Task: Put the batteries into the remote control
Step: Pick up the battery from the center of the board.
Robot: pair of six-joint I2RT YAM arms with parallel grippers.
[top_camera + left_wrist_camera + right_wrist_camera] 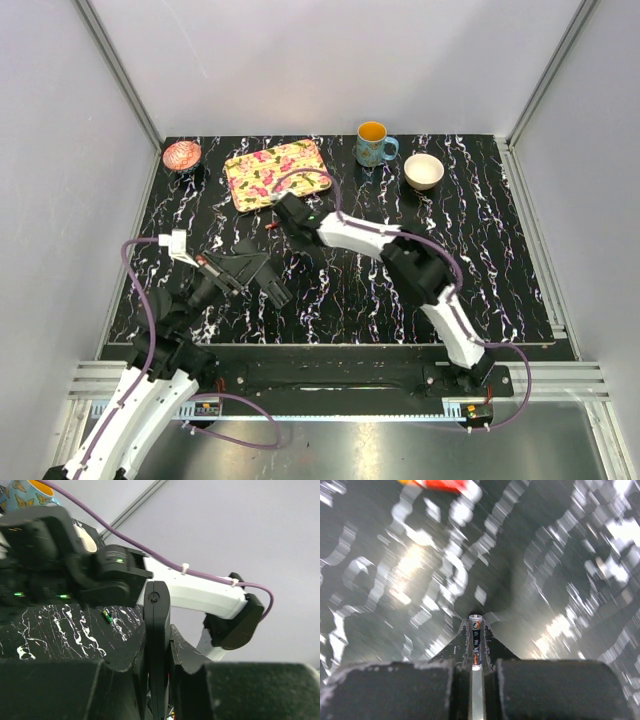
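1. The table (480, 260) is black with white marble veining.
2. The tray (262, 170) is yellow with pink and red flowers.
3. The mug (372, 152) is teal with orange butterflies.
4. The bowl (423, 184) is white; the dish (182, 155) is red-patterned.
5. The battery (475, 645) is black with an orange-red mark; the remote control (156, 630) is plain black.

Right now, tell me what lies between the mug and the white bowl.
Nothing: only bare marbled table between mug and bowl, seen in the top view.
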